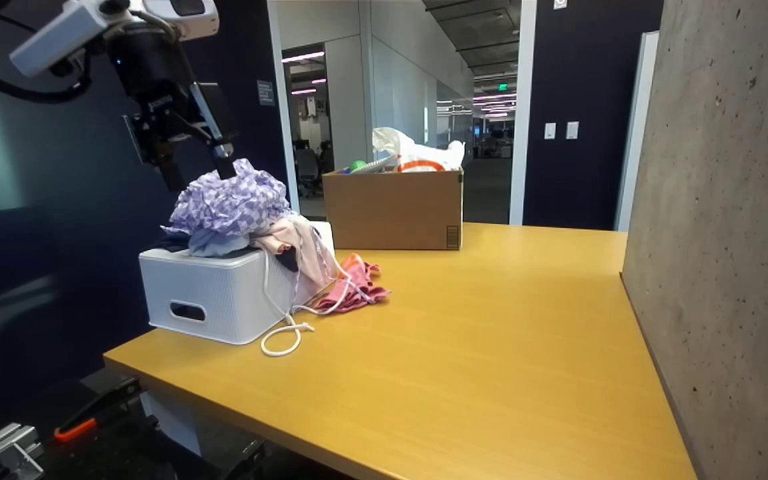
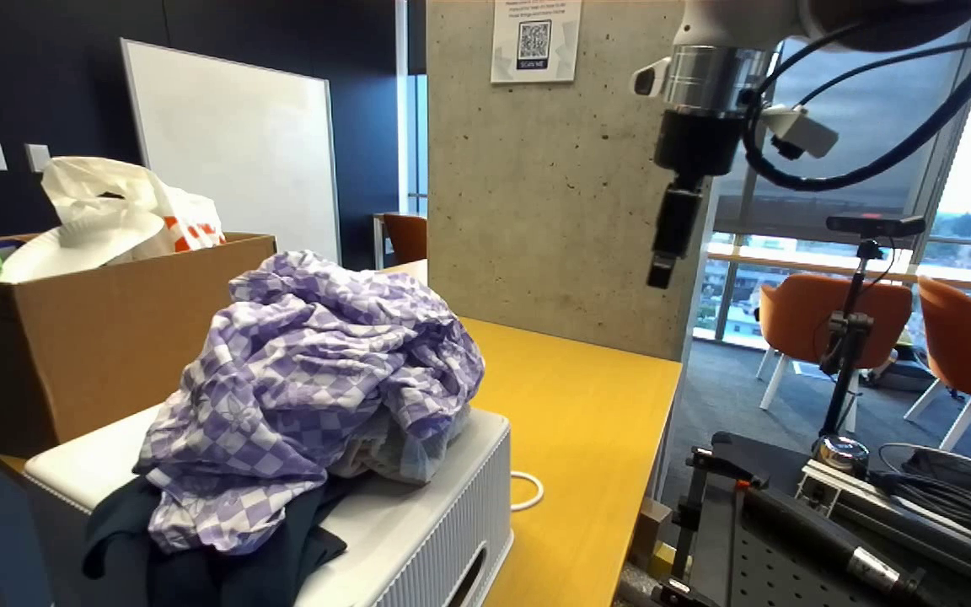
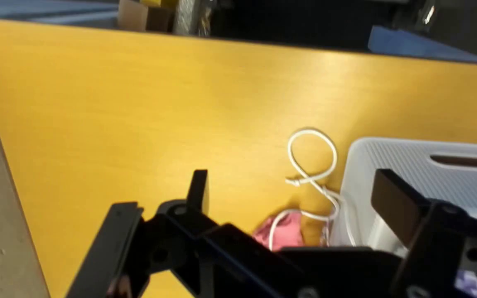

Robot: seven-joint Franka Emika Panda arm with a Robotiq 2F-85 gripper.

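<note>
While the hand [image 1: 199, 173] hangs above the table [image 1: 524, 347], fingers spread wide and gripping nothing, the purple checked cloth [image 2: 325, 362] lies heaped on a white ribbed box [image 1: 207, 285] by the table's near left corner in an exterior view; it should prove light, limp, hardly slippery, not fragile; best hold, a raised fold at its crown, clear of the navy cloth [image 2: 190, 582] beneath; white cord [image 3: 310, 179], smooth and looped, trails onto the table; beside the box, creased pink cloth [image 1: 363, 277]; near the far table edge, a stiff, square-cornered cardboard carton [image 1: 394, 210] with a crinkled plastic bag [image 1: 421, 152].

Table [image 1: 491, 347] carries bin [image 1: 224, 300], box [image 1: 391, 210], cord [image 3: 312, 179], and seemingly pink cloth [image 1: 354, 302].
</note>
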